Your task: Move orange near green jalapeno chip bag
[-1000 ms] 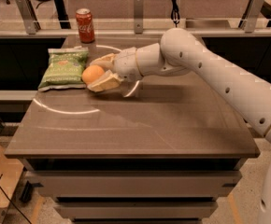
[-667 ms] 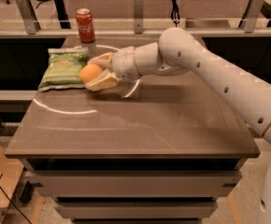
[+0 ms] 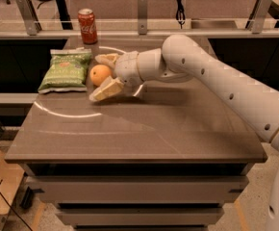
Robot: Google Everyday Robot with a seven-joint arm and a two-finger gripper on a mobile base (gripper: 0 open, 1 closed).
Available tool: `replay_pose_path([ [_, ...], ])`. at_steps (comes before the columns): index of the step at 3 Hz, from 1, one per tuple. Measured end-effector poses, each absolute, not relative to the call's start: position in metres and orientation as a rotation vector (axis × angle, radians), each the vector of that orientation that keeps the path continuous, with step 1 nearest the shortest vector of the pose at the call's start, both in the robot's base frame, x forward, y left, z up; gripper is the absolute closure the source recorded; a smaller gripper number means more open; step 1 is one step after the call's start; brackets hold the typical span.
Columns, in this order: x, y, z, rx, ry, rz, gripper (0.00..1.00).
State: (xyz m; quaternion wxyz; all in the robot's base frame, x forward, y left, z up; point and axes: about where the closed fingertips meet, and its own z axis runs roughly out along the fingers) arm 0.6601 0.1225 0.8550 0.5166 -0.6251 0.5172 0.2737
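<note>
The orange (image 3: 100, 74) sits on the brown table (image 3: 144, 129), just right of the green jalapeno chip bag (image 3: 66, 70), which lies flat at the table's back left. My gripper (image 3: 95, 78) reaches in from the right. Its two tan fingers stand on either side of the orange, one behind it (image 3: 106, 58) and one in front (image 3: 106, 89). The jaws are spread much wider than the fruit. The orange appears to rest on the table.
A red soda can (image 3: 87, 26) stands upright at the back edge behind the bag. My white arm (image 3: 216, 76) stretches across the table's right half. Metal rail posts (image 3: 142, 13) line the counter behind.
The orange and gripper have stayed beside the chip bag with only a slight shift. The fingers have now opened fully around the fruit.
</note>
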Motion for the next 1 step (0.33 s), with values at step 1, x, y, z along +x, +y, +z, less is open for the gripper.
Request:
replay_pose_path([
  [1,0.6611,0.1229,0.855,-1.497,1.243,0.654,0.0],
])
